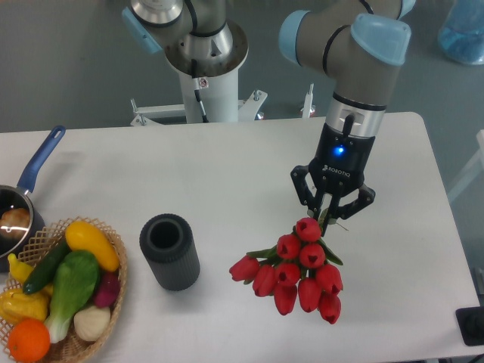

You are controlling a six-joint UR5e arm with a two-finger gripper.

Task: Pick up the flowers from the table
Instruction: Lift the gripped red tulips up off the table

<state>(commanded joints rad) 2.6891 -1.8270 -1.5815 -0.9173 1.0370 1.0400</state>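
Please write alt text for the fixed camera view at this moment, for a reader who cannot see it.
A robot arm's gripper points down over a white table, its jaws closed on the stems of a bunch of red tulips hanging below it. To the left stand a dark cylinder, a basket of vegetables and a blue-handled pan.

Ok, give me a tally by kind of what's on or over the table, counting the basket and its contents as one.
Bunch of flowers, held in the gripper: 1
Black cylinder: 1
Basket of vegetables: 1
Pan with blue handle: 1
Total: 4
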